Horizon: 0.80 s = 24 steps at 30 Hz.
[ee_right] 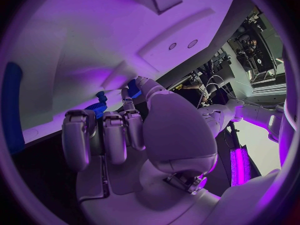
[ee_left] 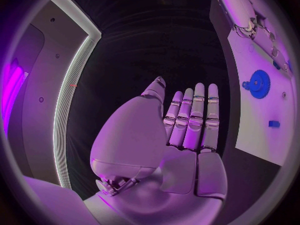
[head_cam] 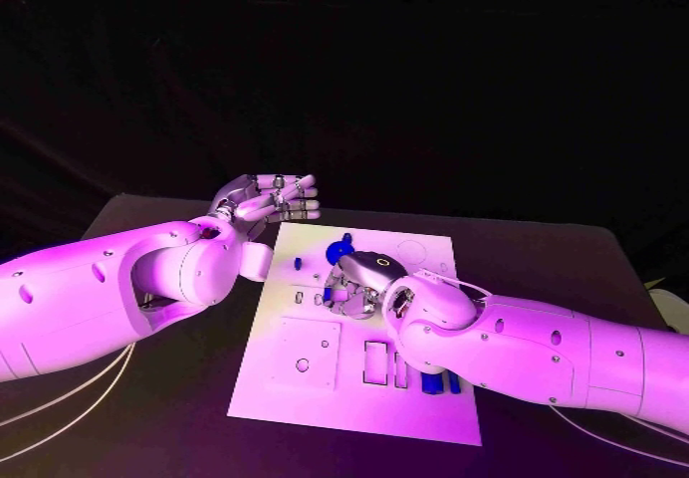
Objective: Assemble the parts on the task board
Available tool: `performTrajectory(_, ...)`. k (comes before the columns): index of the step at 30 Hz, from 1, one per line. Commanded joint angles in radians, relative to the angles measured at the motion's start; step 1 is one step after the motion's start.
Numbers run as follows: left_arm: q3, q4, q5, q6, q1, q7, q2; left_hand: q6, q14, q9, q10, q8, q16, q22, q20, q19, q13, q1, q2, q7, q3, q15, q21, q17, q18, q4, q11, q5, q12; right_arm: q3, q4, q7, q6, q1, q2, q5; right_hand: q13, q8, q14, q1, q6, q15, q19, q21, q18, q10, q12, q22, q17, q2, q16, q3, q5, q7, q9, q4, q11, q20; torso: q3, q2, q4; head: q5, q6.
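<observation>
Left hand (head_cam: pixel 273 199) raised beyond white rectangular task board (head_cam: pixel 309 388), fingers straight, grasping nothing. Right hand (head_cam: pixel 356 284) low over board beside blue toothed gear (head_cam: pixel 341 247); grasp indiscernible. Blue pieces (head_cam: pixel 438 381) near board's front edge.

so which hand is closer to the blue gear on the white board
Right. The right hand is over the board right beside the blue gear. The left hand is held off the board's far left corner, empty.

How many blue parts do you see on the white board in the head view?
5, perhaps more under the right hand: a blue gear near the task board's far edge, a small blue piece beside it, another at the right hand's fingers, and two blue pieces by the near slots.
</observation>
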State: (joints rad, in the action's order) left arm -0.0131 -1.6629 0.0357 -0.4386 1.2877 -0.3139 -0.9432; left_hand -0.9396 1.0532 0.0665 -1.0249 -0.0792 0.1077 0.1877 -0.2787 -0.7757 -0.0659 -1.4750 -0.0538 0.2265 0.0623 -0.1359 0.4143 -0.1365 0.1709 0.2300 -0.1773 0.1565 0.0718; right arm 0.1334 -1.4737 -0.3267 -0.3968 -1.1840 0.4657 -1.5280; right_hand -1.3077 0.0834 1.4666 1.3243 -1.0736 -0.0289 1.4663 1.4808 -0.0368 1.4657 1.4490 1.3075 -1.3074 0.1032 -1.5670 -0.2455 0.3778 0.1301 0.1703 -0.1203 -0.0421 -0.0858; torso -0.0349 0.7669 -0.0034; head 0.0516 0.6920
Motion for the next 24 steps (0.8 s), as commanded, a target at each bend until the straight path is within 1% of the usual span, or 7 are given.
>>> performTrajectory(1, 0.001, -0.002, -0.003, 0.017, 0.001, -0.003, 0.001, -0.005, 0.008, 0.001, 0.000, 0.004, -0.005, 0.001, 0.001, 0.005, 0.000, -0.010, 0.000, 0.000, 0.000, -0.002, 0.004, -0.002, 0.011, -0.008, -0.001, -0.005, -0.005, 0.001, 0.000, -0.006, 0.025, 0.002, -0.001, -0.012, -0.110, -0.005, 0.100, -0.003, 0.011, 0.007, 0.028, -0.006, 0.007, -0.006, -0.007, 0.180, -0.248, 0.012, 0.003, 0.005, -0.005, 0.001, -0.002, 0.000, -0.006, 0.000, -0.0002, -0.001, 0.0001, 0.000, 0.000)
performTrajectory(7, 0.001, -0.001, -0.003, 0.017, 0.001, -0.003, 0.000, -0.005, 0.008, 0.001, 0.000, 0.004, -0.005, 0.001, 0.001, 0.005, 0.000, -0.010, 0.000, 0.000, 0.000, -0.002, 0.004, -0.002, 0.011, -0.008, -0.001, -0.005, -0.005, 0.002, 0.000, -0.003, 0.017, 0.002, -0.002, -0.011, -0.106, -0.010, 0.100, -0.006, 0.020, 0.011, 0.026, -0.009, 0.007, -0.010, -0.011, 0.178, -0.246, 0.017, 0.003, 0.006, -0.005, 0.006, -0.003, 0.001, -0.009, -0.002, -0.0005, 0.000, -0.0013, 0.001, -0.001)
performTrajectory(10, 0.001, -0.001, -0.003, 0.017, 0.001, -0.002, 0.000, -0.005, 0.008, 0.001, 0.000, 0.004, -0.005, 0.001, 0.001, 0.005, 0.000, -0.010, 0.000, 0.000, 0.000, -0.002, 0.004, -0.002, 0.011, -0.008, -0.001, -0.005, -0.005, 0.002, 0.000, -0.001, 0.011, 0.002, -0.003, -0.011, -0.105, -0.012, 0.100, -0.008, 0.024, 0.012, 0.026, -0.009, 0.007, -0.011, -0.012, 0.178, -0.246, 0.020, 0.003, 0.007, -0.005, 0.007, -0.004, 0.001, -0.011, -0.004, -0.0004, 0.000, -0.0001, 0.001, 0.000)
performTrajectory(13, 0.001, -0.001, -0.003, 0.017, 0.001, -0.002, 0.000, -0.005, 0.008, 0.001, 0.000, 0.004, -0.005, 0.001, 0.001, 0.005, 0.000, -0.010, 0.000, 0.000, 0.000, -0.002, 0.004, -0.002, 0.011, -0.008, -0.001, -0.005, -0.005, 0.002, -0.001, 0.002, 0.003, 0.002, -0.003, -0.011, -0.103, -0.014, 0.100, -0.011, 0.028, 0.014, 0.026, -0.009, 0.007, -0.013, -0.013, 0.178, -0.245, 0.023, 0.004, 0.009, -0.005, 0.009, -0.004, 0.001, -0.013, -0.005, -0.0005, 0.000, 0.0006, 0.001, -0.001)
performTrajectory(24, 0.001, -0.001, -0.003, 0.017, 0.001, -0.002, 0.000, -0.005, 0.008, 0.001, 0.000, 0.004, -0.005, 0.001, 0.001, 0.005, 0.000, -0.010, 0.000, 0.000, 0.000, -0.002, 0.004, -0.002, 0.011, -0.008, -0.001, -0.005, -0.005, 0.002, -0.002, 0.005, -0.004, 0.002, -0.005, -0.011, -0.101, -0.015, 0.100, -0.019, 0.035, 0.017, 0.025, -0.012, 0.006, -0.015, -0.015, 0.177, -0.245, 0.030, 0.004, 0.015, -0.006, 0.012, -0.005, 0.000, -0.016, -0.008, -0.0005, 0.000, -0.0003, 0.001, -0.002)
